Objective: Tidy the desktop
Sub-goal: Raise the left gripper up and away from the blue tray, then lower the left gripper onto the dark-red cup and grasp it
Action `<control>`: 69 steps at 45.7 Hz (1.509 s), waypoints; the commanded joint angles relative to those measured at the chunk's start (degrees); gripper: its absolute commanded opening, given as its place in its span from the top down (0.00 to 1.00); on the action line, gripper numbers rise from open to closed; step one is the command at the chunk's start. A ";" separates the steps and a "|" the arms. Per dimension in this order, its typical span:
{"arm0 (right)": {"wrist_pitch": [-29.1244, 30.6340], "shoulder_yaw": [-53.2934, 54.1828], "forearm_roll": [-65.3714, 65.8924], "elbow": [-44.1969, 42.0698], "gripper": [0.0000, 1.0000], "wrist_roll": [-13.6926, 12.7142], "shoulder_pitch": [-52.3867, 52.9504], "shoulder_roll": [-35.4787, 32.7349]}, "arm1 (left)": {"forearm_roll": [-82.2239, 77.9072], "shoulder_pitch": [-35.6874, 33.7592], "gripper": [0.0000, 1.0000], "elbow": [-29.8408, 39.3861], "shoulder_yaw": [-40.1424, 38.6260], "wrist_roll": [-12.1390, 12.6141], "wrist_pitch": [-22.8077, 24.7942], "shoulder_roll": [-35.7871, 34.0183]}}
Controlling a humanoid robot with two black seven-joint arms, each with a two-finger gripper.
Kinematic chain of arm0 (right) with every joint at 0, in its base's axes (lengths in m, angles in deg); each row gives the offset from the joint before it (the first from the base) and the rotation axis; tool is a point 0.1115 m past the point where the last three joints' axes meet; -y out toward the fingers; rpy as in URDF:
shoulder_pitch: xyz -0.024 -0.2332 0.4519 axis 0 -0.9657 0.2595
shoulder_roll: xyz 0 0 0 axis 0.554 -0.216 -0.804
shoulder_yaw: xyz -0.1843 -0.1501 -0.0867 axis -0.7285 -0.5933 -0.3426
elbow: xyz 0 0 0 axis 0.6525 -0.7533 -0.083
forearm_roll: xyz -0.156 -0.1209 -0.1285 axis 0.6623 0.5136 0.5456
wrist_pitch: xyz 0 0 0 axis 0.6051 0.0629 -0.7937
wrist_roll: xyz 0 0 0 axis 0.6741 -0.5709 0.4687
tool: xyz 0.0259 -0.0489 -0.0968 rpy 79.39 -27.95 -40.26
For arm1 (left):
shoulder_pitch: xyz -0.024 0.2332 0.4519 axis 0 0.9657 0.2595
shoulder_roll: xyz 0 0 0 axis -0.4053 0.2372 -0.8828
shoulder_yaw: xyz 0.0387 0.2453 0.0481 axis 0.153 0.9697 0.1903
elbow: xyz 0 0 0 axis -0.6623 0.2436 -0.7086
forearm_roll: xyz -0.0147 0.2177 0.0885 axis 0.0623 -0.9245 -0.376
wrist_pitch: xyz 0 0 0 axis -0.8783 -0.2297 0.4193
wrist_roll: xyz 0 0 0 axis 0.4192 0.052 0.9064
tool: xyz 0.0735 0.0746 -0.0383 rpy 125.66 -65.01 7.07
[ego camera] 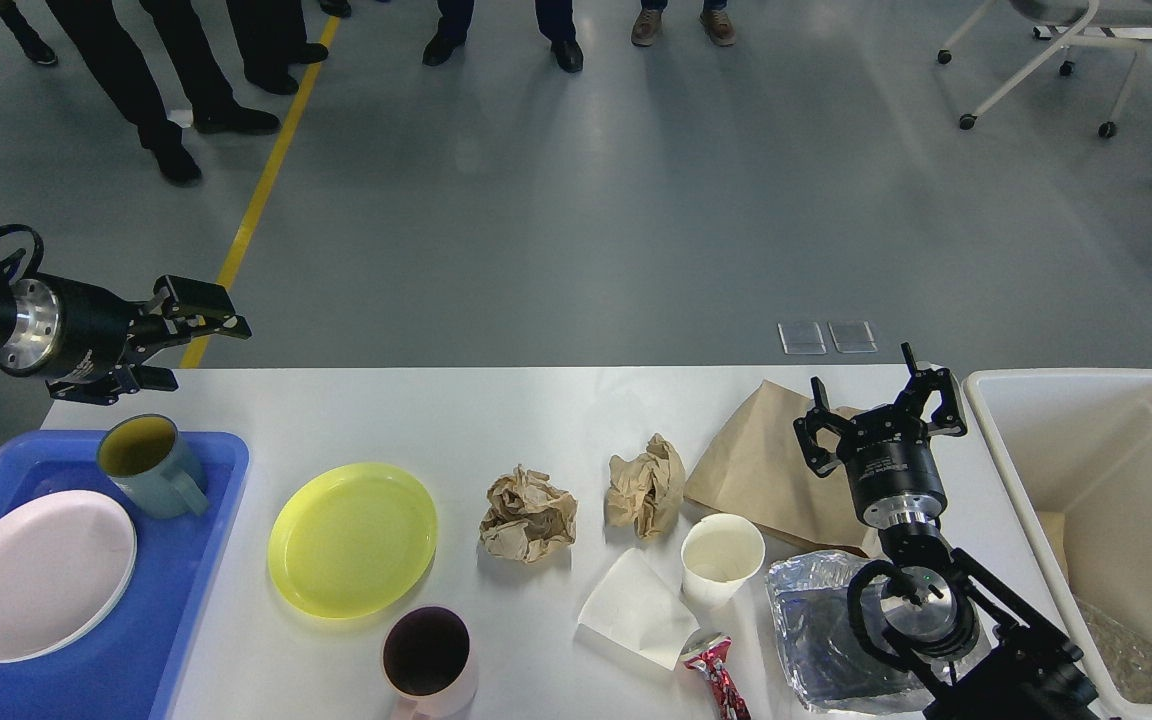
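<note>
Left gripper (186, 335) spread wide, empty, above blue-grey mug (148, 467); right gripper (881, 415) likewise open over brown bag (761, 470). Risk: toppling mug when descending.

One head view looks forward and down over the desktop (496, 420)

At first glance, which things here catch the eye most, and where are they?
The bright yellow plate lies left of centre on the desktop, beside the blue tray that holds a white plate and a grey-blue mug. Crumpled brown paper sits mid-table, and the right gripper hovers open over a brown bag.
</note>
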 commanded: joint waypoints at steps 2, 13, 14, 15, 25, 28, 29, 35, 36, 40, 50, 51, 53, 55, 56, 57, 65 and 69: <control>0.00 0.00 -0.01 0.00 0.00 0.00 0.00 0.01 | -0.05 -11.24 0.03 8.27 6.74 -0.08 1.35 8.89; 0.00 0.00 -0.01 0.00 0.00 0.00 0.00 0.01 | 1.01 -19.95 0.03 9.16 13.15 -0.96 6.80 29.72; 0.00 0.00 0.08 0.00 0.00 0.00 0.00 0.01 | 1.01 -20.83 0.03 9.51 13.42 -0.87 6.80 30.96; 0.00 0.00 0.08 0.00 0.00 0.00 0.00 0.01 | 0.92 -21.63 0.03 10.12 13.59 -0.78 6.80 32.19; 0.00 0.00 -0.01 0.00 0.00 0.00 0.00 0.01 | 1.01 -33.05 0.03 21.54 14.65 -0.61 6.98 35.27; 0.00 0.00 0.08 0.00 0.00 0.00 0.00 0.01 | 1.01 -36.91 0.03 25.32 14.21 -0.34 8.55 36.59; 0.00 0.00 0.08 0.00 0.00 0.00 0.00 0.01 | 1.09 -38.06 0.03 26.38 14.04 -0.25 9.17 36.77; 0.00 0.00 -0.01 0.00 0.00 0.00 0.00 0.01 | 3.63 -43.42 0.04 30.77 14.03 0.01 11.63 38.17; 0.00 0.00 -0.01 0.00 0.00 0.00 0.00 0.01 | 4.78 -44.21 0.03 31.48 14.30 0.10 11.72 38.52; 0.00 0.00 0.08 0.00 0.00 0.00 0.00 0.01 | 10.75 -46.77 0.03 33.85 15.44 3.86 12.42 38.79; 0.00 0.00 0.08 0.00 0.00 0.00 0.00 0.01 | 26.67 -42.56 0.03 35.00 16.32 13.72 12.78 41.43; 0.00 0.00 -0.01 0.00 0.00 0.00 0.00 0.01 | 26.76 -41.94 0.03 35.00 16.23 13.90 12.87 41.51; 0.00 0.00 0.08 0.00 0.00 0.00 0.00 0.01 | 26.67 -40.71 0.03 34.91 16.06 13.81 13.13 41.51; 0.00 0.00 -0.01 0.00 0.00 0.00 0.00 0.01 | 26.67 -38.96 0.03 34.65 15.88 13.37 13.31 41.51; 0.00 0.00 -0.01 0.00 0.00 0.00 -0.09 0.01 | 26.58 -38.16 0.03 34.39 15.79 13.37 13.31 41.43; 0.00 0.00 -0.01 0.00 0.00 0.00 0.00 0.01 | 26.58 -37.29 0.03 34.21 15.79 13.37 13.22 41.51; 0.00 0.00 -0.01 0.00 0.00 0.00 -0.09 0.01 | 26.41 -31.40 0.03 32.89 15.62 13.63 9.97 41.08; 0.00 0.00 -0.01 0.00 0.00 0.00 -0.09 0.01 | 26.41 -28.50 0.03 32.54 13.69 14.16 9.44 40.90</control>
